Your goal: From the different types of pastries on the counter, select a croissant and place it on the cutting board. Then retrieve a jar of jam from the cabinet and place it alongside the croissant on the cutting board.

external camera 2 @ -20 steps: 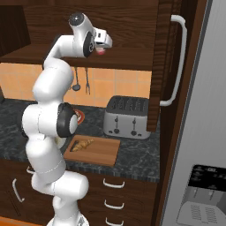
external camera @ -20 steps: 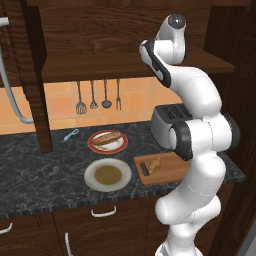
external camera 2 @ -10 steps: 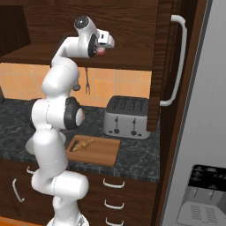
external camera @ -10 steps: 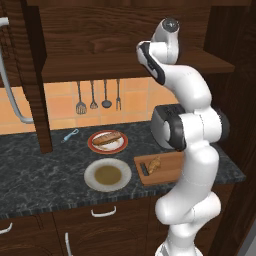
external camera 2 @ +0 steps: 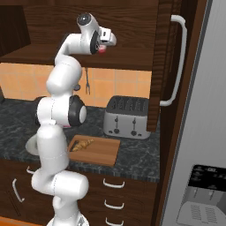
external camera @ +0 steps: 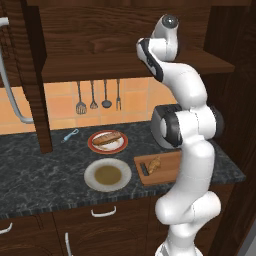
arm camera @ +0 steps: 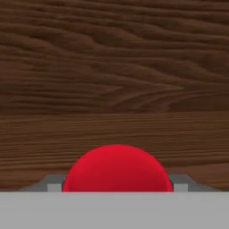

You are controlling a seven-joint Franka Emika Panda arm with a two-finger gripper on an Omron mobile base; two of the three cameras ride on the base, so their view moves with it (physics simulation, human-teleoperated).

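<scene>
One croissant (external camera: 154, 163) lies on the cutting board (external camera: 170, 172). Up at the cabinet (external camera 2: 128, 57) shelf, the right base view shows the hand (external camera 2: 105, 46) clamped on the jar of jam (arm camera: 117, 169), red between its fingertips in the hand view.

Two rear base views sharing the cutting board (external camera: 167, 169), hand view close on cabinet (arm camera: 114, 67) wood

You see the jar of jam (arm camera: 117, 169) only as a red dome, its lower part cut off; its lid is hidden. The gripper (external camera 2: 105, 47) fingers are closed on the jar. The arm hides part of the toaster (external camera: 159, 125)
</scene>
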